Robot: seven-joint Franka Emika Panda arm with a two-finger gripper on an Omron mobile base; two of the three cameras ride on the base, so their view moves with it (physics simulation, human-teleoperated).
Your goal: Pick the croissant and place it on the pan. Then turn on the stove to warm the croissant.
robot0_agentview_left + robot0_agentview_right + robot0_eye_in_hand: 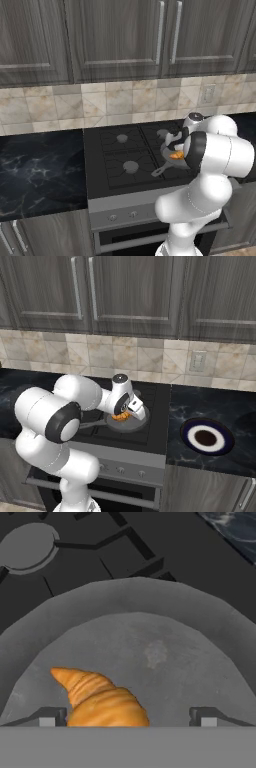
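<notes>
Croissant [102, 699] sits in the pan [165, 647] around 7 o'clock; my gripper [129, 716] is spread wide, so I'd lift straight up, no nudging.

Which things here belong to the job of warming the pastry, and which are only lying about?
Belong to the job:
- small golden-orange crescent croissant, lying in the pan
- round grey metal frying pan
- black four-burner gas stove
- open two-finger gripper above the pan

Only lying about:
- round plate with dark blue rim, white ring and dark brown centre on the counter
</notes>
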